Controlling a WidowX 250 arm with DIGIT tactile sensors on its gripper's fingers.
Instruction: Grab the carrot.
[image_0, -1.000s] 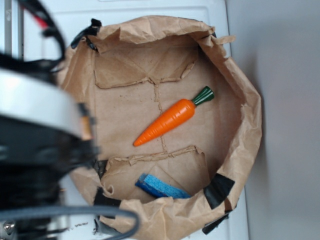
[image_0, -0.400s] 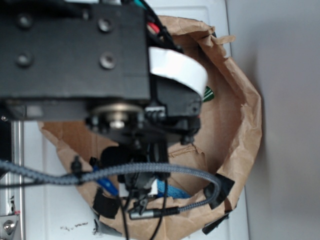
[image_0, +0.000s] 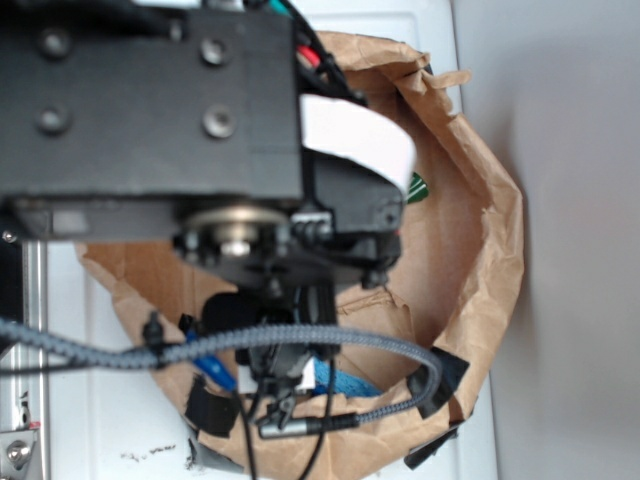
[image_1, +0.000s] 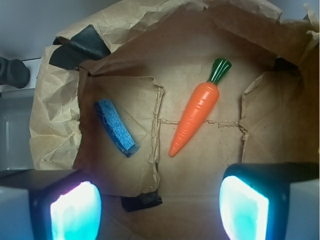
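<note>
The glossy orange carrot (image_1: 197, 114) with its dark green stem lies on the floor of a brown paper bag (image_1: 125, 30), tip pointing down-left in the wrist view. My gripper (image_1: 159, 210) hovers above the bag floor, open, its two glowing pads (image_1: 75, 212) set wide apart at the bottom edge with nothing between them. The carrot's tip sits above and between the pads. In the exterior view the arm (image_0: 150, 110) hides nearly all of the carrot; only a bit of its green stem (image_0: 417, 186) shows.
A flat blue strip (image_1: 116, 126) lies left of the carrot on a paper flap. Crumpled bag walls (image_0: 495, 250) ring the floor, patched with black tape (image_1: 141, 202). A grey braided cable (image_0: 300, 340) loops over the bag's near side.
Since a second ago the arm has swung in over the bag and now covers the carrot in the exterior view. Over the last 0.4 s it has barely moved.
</note>
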